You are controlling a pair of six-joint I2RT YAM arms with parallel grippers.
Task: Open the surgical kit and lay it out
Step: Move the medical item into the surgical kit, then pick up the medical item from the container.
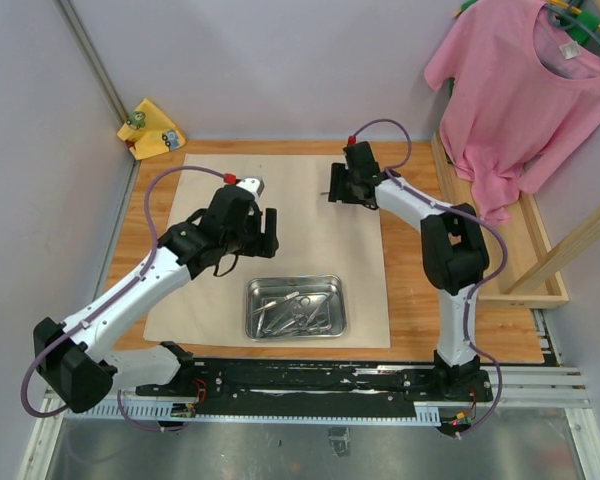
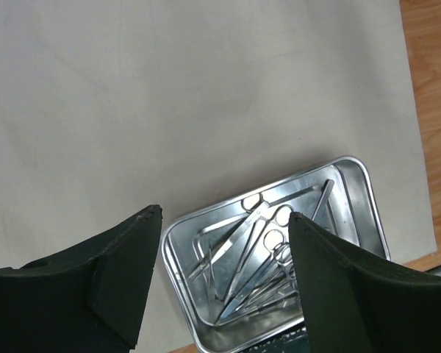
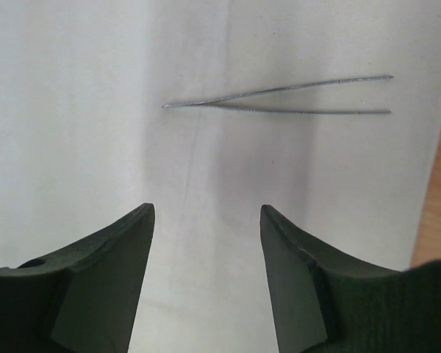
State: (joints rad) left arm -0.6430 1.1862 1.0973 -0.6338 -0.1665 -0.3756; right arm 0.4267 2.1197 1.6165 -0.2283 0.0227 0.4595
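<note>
The step in hand looks like moving instruments from tray [image 2: 353,170] to cloth [image 1: 280,190]. The left hand [image 2: 224,217], spread and empty above the tray, should take 1 piece by its middle and lift it clear of the tangle. The tray, on the cloth's near edge, holds crossed forceps [image 2: 239,239]. 1 tweezers [image 3: 279,99] lies flat on the cloth beyond the right hand [image 3: 206,213], which is also spread and empty.

left arm [image 1: 130,290]: reaches from its base forward and inward, elbow low, wrist raised; left gripper [image 1: 264,228] angled downward, jaws standing wide apart, gripping nothing; its black fingers [image 2: 125,272] spread to either side in the wrist view. right arm [image 1: 450,250]: rises upright from its base, bends at the elbow, forearm stretched forward and to the left; right gripper [image 1: 337,186] aimed downward, jaws parted, gripping nothing.
</note>
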